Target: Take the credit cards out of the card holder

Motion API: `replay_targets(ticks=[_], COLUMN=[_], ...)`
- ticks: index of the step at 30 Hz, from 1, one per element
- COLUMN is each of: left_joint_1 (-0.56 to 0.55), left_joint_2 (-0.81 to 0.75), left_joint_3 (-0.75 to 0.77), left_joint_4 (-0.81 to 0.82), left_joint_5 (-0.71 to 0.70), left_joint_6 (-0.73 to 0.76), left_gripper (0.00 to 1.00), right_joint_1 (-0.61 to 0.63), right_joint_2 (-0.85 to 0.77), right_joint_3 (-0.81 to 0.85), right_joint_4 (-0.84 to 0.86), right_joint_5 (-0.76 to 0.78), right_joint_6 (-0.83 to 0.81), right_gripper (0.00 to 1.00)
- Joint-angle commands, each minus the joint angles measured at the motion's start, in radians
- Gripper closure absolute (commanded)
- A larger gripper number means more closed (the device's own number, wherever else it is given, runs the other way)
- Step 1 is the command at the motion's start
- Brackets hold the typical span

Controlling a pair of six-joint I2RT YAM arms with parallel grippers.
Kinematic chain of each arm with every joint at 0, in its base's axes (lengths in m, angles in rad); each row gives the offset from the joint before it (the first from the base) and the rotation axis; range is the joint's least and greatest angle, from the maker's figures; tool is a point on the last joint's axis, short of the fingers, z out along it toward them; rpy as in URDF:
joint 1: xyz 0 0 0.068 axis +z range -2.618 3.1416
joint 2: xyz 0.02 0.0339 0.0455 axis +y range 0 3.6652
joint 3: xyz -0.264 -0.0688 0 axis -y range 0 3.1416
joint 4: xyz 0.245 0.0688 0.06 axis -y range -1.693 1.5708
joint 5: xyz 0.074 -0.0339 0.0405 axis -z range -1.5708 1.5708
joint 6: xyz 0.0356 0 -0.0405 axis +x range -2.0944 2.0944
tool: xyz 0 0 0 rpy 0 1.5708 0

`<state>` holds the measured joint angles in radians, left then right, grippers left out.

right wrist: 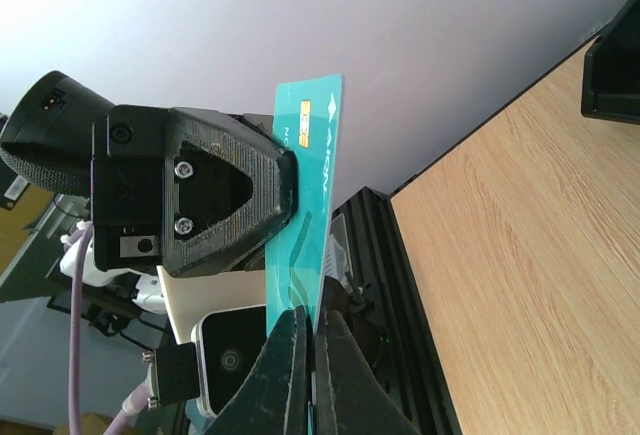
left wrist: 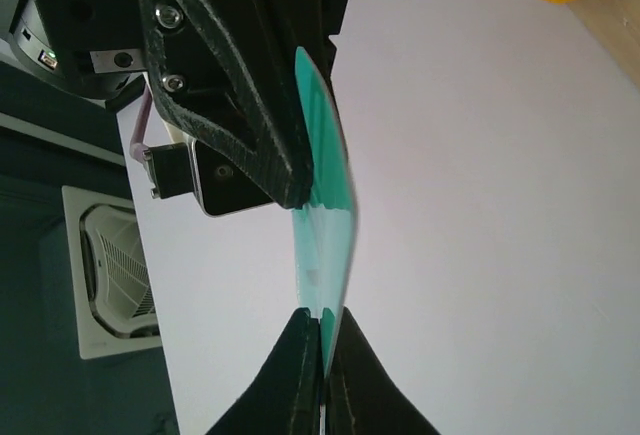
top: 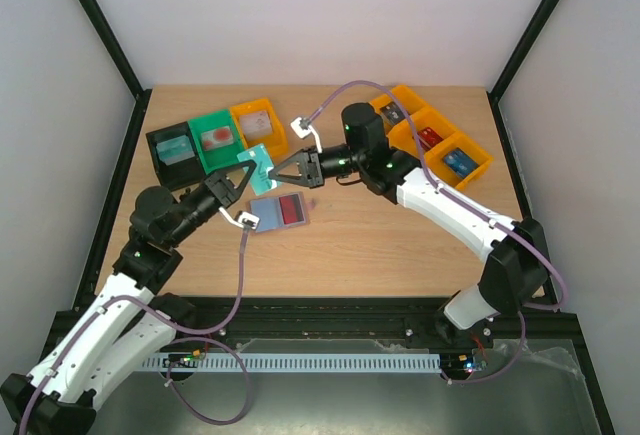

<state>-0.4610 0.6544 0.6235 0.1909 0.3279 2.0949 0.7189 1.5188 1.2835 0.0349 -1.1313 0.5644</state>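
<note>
A teal credit card (top: 262, 165) is clamped aloft by the fully closed left gripper (top: 250, 177) and right gripper (top: 274, 176); its printed face is shown by the right wrist and overhead views; the open card holder (top: 280, 213), lying on the table (top: 400, 250), only from overhead.

A robot lab, set up as a closed test cell. The wooden table (top: 400, 255) stands inside a black metal frame (top: 100, 30) lined with plain white walls (top: 300, 15). Two white-and-black arms (top: 450, 205) are bolted to a black rail (top: 330, 307) at the near edge, and purple cables (top: 240, 285) loop off them. Just behind the left tool (top: 256, 173) is a row of black, green and orange parts bins (top: 208, 121). More orange bins (top: 478, 160) sit behind the right tool (top: 277, 177). Past the left tool, its wrist view catches a square ceiling vent (left wrist: 110, 270) of the kind fitted in institutional rooms.
</note>
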Motion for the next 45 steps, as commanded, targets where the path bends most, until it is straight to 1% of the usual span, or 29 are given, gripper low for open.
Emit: replay_targets(ticks=[1, 2, 3, 4, 5, 6, 7, 8, 10, 11, 12, 13, 15, 18, 21, 25, 27, 30, 35, 39, 45], left_joint_1=[-0.015, -0.015, -0.015, -0.015, -0.015, -0.015, -0.015, -0.015, 0.000, 0.022, 0.067, 0.114, 0.234, 0.374, 0.470, 0.535, 0.558, 0.578, 0.604, 0.631, 0.640], left_joint_2=[-0.024, -0.030, -0.035, -0.039, -0.036, -0.020, 0.009, 0.053, 0.180, 0.252, 0.338, 0.422, 0.572, 0.764, 0.893, 0.995, 1.038, 1.108, 1.213, 1.241, 1.233], left_joint_3=[0.004, 0.000, 0.000, 0.005, 0.017, 0.047, 0.086, 0.134, 0.263, 0.346, 0.435, 0.527, 0.681, 0.837, 0.899, 0.904, 0.906, 0.914, 0.908, 0.880, 0.780], left_joint_4=[-0.015, -0.030, -0.057, -0.084, -0.126, -0.171, -0.227, -0.284, -0.442, -0.539, -0.661, -0.769, -0.947, -1.058, -1.038, -0.894, -0.819, -0.758, -0.701, -0.669, -0.524], left_joint_5=[0.019, -0.001, -0.026, -0.061, -0.110, -0.181, -0.257, -0.388, -0.594, -0.656, -0.680, -0.677, -0.647, -0.642, -0.626, -0.566, -0.539, -0.518, -0.560, -0.577, -0.610], left_joint_6=[0.105, 0.100, 0.091, 0.071, 0.039, -0.026, -0.085, -0.161, -0.344, -0.450, -0.537, -0.620, -0.736, -0.836, -0.881, -0.910, -0.928, -0.944, -0.944, -0.918, -0.858], left_gripper=[0.98, 0.98, 0.98, 0.98, 0.98, 0.98, 0.98, 0.98, 0.98, 0.98, 0.98, 0.98, 0.98, 0.98, 0.98, 0.98, 0.98, 0.98, 0.98, 0.98, 0.98], right_joint_1=[0.015, 0.010, 0.001, -0.017, -0.037, -0.060, -0.084, -0.110, -0.152, -0.167, -0.176, -0.183, -0.193, -0.207, -0.217, -0.222, -0.223, -0.226, -0.232, -0.240, -0.245], right_joint_2=[-0.001, -0.004, -0.009, -0.015, -0.024, -0.040, -0.053, -0.068, -0.097, -0.112, -0.123, -0.134, -0.151, -0.173, -0.181, -0.171, -0.162, -0.143, -0.120, -0.104, -0.061], right_joint_3=[0.054, 0.059, 0.061, 0.057, 0.048, 0.034, 0.018, -0.002, -0.036, -0.051, -0.056, -0.058, -0.059, -0.073, -0.085, -0.090, -0.092, -0.089, -0.086, -0.077, -0.059], right_joint_4=[-0.061, -0.083, -0.101, -0.111, -0.115, -0.116, -0.116, -0.114, -0.119, -0.132, -0.157, -0.171, -0.206, -0.216, -0.222, -0.235, -0.235, -0.237, -0.237, -0.240, -0.238], right_joint_5=[0.051, 0.088, 0.123, 0.166, 0.206, 0.262, 0.301, 0.331, 0.402, 0.444, 0.493, 0.540, 0.601, 0.623, 0.636, 0.638, 0.634, 0.632, 0.633, 0.633, 0.607], right_joint_6=[-0.072, -0.088, -0.097, -0.098, -0.089, -0.081, -0.070, -0.061, -0.059, -0.069, -0.088, -0.109, -0.146, -0.182, -0.206, -0.227, -0.235, -0.243, -0.254, -0.267, -0.265], right_gripper=[0.95, 0.83, 0.63, 0.51, 0.37, 0.22, 0.04, 0.01, 0.01, 0.01, 0.01, 0.01, 0.01, 0.01, 0.01, 0.01, 0.01, 0.01, 0.01, 0.01, 0.02])
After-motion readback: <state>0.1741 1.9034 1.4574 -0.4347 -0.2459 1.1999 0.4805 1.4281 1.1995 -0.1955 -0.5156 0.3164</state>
